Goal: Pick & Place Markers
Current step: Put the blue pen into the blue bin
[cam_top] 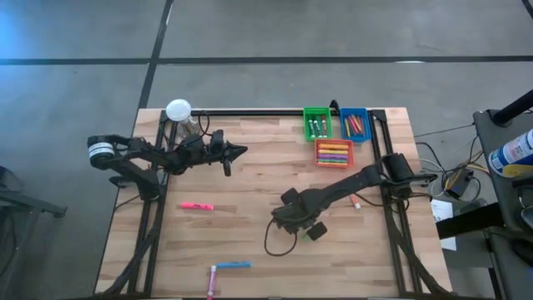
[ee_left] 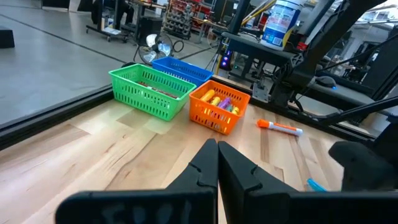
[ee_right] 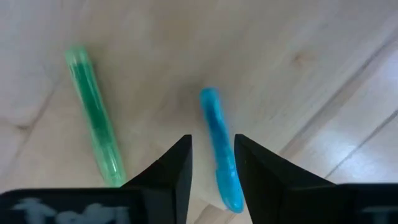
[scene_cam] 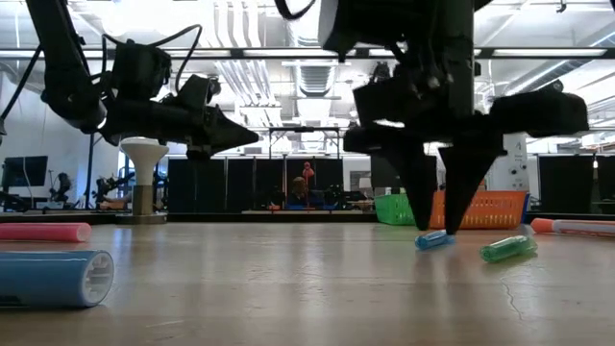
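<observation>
My right gripper points down at mid-table, open, with its fingers on either side of a light-blue marker that lies flat on the wood. A green marker lies flat beside it, outside the fingers. In the high view my right gripper hides the light-blue marker and most of the green one. My left gripper is shut and empty, held level in the air at the far left. A pink marker, a blue marker and a white marker with an orange cap lie loose on the table. My right gripper comes at the light-blue marker from above, with its fingers across the marker's near half. There is a gap between the marker and one finger. The marker runs close along the other finger, and I cannot tell whether they touch. The marker lies on the table.
Green, blue and orange bins holding markers stand at the far right. A white-topped stand is at the far left corner. Another pink marker lies at the near edge. There is bare wood between the pink marker and my right gripper.
</observation>
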